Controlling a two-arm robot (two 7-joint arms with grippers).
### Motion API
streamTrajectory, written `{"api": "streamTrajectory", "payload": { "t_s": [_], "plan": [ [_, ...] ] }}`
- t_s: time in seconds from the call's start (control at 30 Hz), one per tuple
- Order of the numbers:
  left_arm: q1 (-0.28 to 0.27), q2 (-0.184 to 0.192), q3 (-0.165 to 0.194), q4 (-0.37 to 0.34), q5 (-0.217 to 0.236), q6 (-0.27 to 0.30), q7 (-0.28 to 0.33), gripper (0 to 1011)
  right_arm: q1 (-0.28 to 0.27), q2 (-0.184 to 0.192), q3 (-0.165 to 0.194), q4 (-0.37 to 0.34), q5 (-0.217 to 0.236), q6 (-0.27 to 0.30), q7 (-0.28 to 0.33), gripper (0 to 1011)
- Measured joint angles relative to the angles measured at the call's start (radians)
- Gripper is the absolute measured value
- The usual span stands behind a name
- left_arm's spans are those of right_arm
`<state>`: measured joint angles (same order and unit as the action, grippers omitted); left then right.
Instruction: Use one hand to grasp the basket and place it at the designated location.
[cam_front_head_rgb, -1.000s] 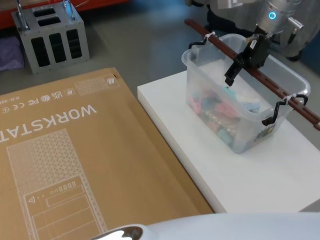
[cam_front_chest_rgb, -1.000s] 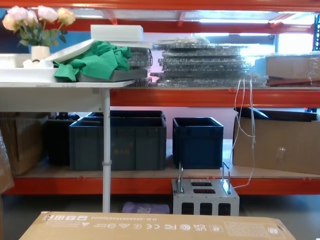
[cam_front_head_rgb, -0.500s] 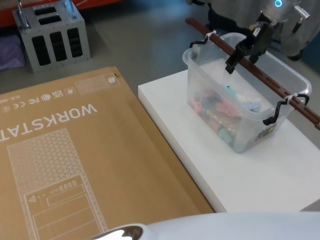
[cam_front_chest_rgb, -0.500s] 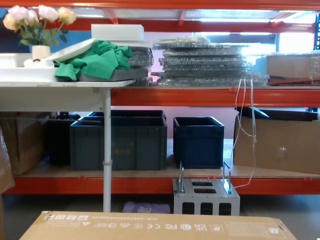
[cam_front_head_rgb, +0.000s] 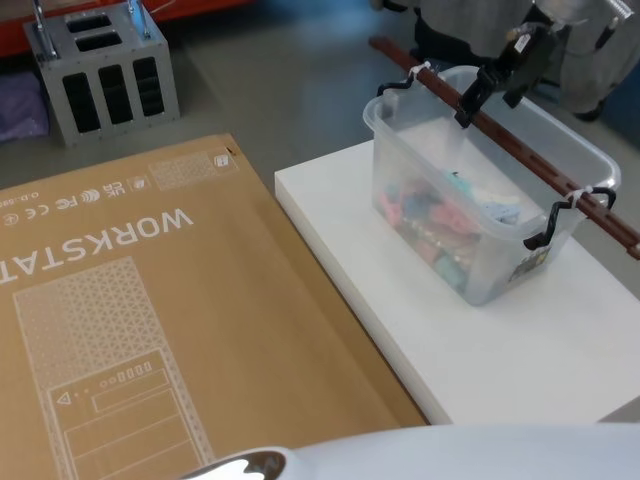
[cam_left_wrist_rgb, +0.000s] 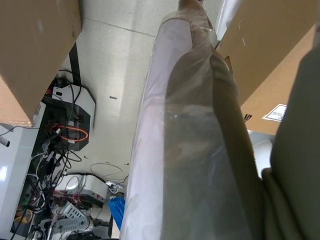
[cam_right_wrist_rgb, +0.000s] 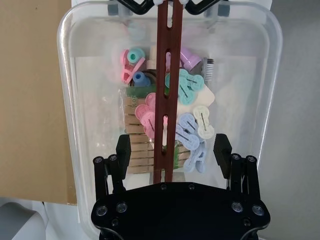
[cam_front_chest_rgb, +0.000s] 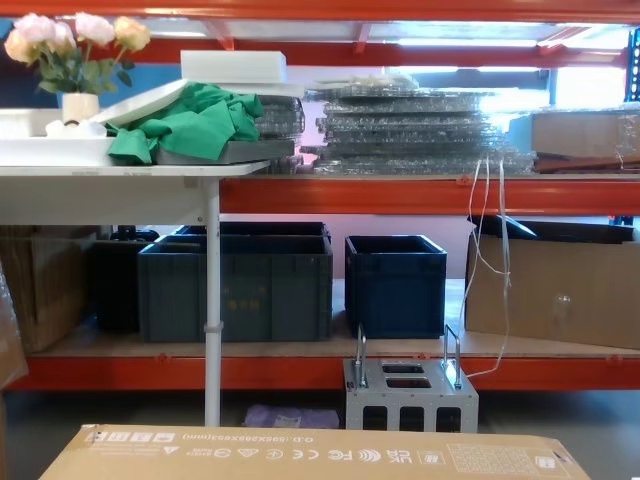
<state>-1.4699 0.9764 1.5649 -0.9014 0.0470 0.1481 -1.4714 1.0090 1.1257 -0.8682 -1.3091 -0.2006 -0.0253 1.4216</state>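
The basket is a clear plastic bin holding several pastel clips, and it stands on a white board at the right. A brown bar handle is tied across its top with black hooks. My right gripper hovers open above the far part of that handle, touching nothing. In the right wrist view the gripper looks straight down, with its black fingers spread to either side of the handle, above the basket.
A large flat cardboard box lies to the left of the white board, its far edge also in the chest view. A grey metal block with two handles stands on the floor beyond it. Shelving with dark bins fills the background.
My right gripper has risen up and back from the handle, staying open. The basket has stayed in place on the white board.
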Motion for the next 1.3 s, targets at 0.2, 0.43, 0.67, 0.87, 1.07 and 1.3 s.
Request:
{"api": "streamTrajectory", "payload": {
  "t_s": [0.2, 0.43, 0.67, 0.87, 1.07, 1.3],
  "plan": [
    [0.0, 0.0, 0.0, 0.0, 0.0, 0.0, 0.0, 0, -0.006, 0.019, 0.024, -0.025, 0.006, 0.007, -0.003, 1001],
    [0.0, 0.0, 0.0, 0.0, 0.0, 0.0, 0.0, 0, -0.012, 0.043, 0.053, -0.051, 0.017, 0.013, -0.005, 1001],
    [0.0, 0.0, 0.0, 0.0, 0.0, 0.0, 0.0, 0, -0.019, 0.055, 0.076, -0.064, 0.024, 0.017, -0.005, 1001],
    [0.0, 0.0, 0.0, 0.0, 0.0, 0.0, 0.0, 0, -0.025, 0.056, 0.088, -0.064, 0.025, 0.018, -0.003, 1002],
    [0.0, 0.0, 0.0, 0.0, 0.0, 0.0, 0.0, 0, -0.029, 0.055, 0.098, -0.062, 0.025, 0.017, -0.001, 1001],
    [0.0, 0.0, 0.0, 0.0, 0.0, 0.0, 0.0, 0, -0.029, 0.055, 0.097, -0.061, 0.025, 0.017, -0.001, 1001]
  ]
}}
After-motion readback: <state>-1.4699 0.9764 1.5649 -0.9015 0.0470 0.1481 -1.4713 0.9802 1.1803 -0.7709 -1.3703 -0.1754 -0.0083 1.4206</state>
